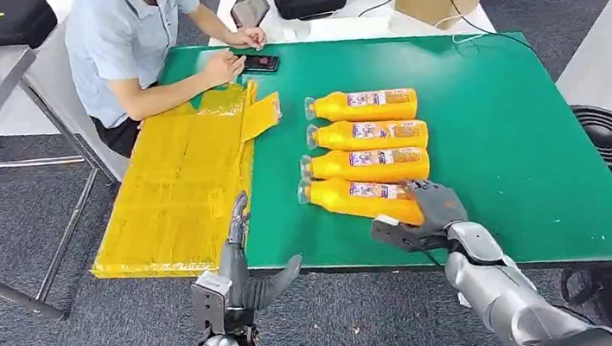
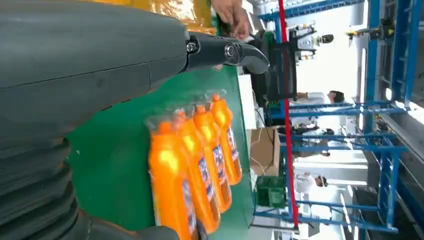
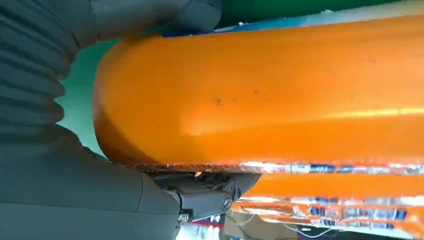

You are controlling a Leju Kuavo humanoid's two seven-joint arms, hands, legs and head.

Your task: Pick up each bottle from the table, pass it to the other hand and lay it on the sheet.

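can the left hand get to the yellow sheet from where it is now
Probably yes: the left hand hangs open at the table's near edge right beside the yellow sheet, with nothing lying between them.

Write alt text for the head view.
The robot's right hand grips the base of the nearest of four orange bottles lying in a row on a green table. Its left hand hovers open beside a yellow sheet, and a seated person rests their arms on the table beyond it.

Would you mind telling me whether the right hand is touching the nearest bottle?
Touching. In the right wrist view the right hand has its thumb and fingers pressed around the base of the nearest bottle, with no gap.
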